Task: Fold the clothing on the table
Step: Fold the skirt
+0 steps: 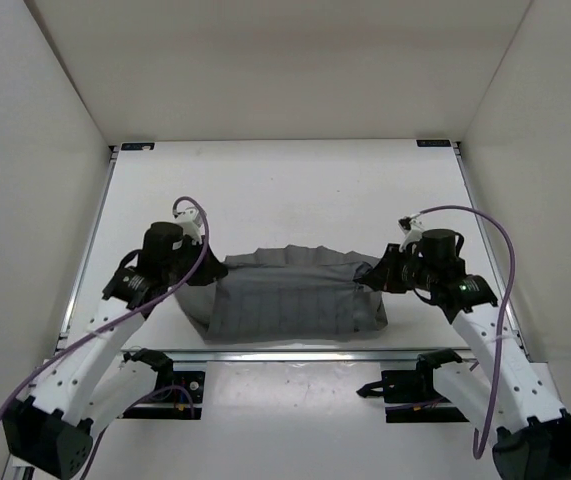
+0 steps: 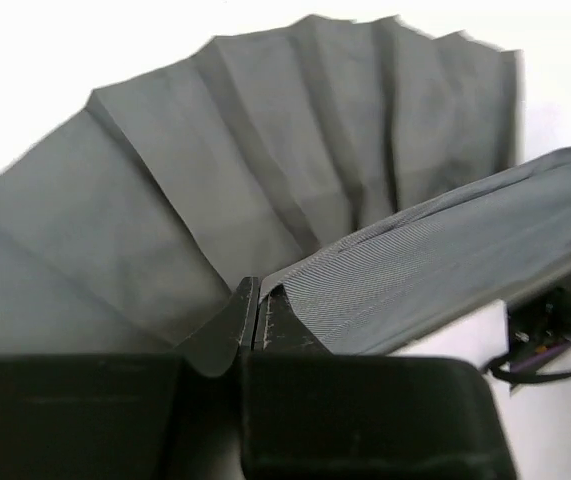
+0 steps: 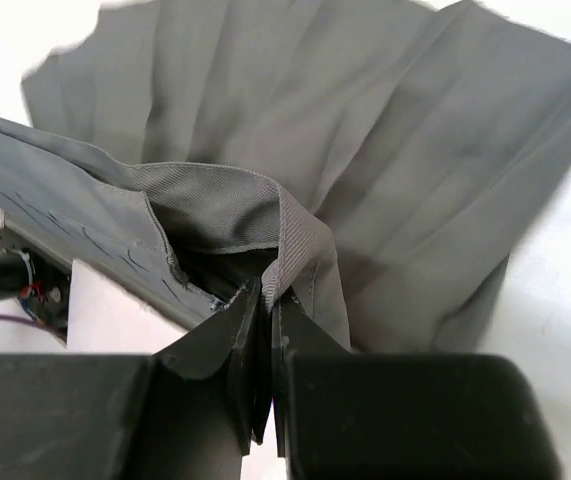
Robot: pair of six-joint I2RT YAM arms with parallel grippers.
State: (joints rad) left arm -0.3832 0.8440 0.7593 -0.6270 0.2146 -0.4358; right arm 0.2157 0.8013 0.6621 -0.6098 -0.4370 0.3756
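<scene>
Mid-fold: left fingers (image 2: 223, 335) pinch the clothing (image 1: 295, 300) at its left edge, right fingers (image 3: 227, 335) pinch its right edge, both edges lifted. Clothing sits centred at the worktop (image 1: 285, 190) near edge. First fold looks underway, not laid down; more folds likely left.

Dark-grey clothing (image 1: 295, 300) with faint grid lines on a white table (image 1: 295, 190).

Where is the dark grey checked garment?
In the top view, the dark-grey checked fabric garment is near the white table's front edge, stretched between the left tool and right tool, both shut on it.
</scene>
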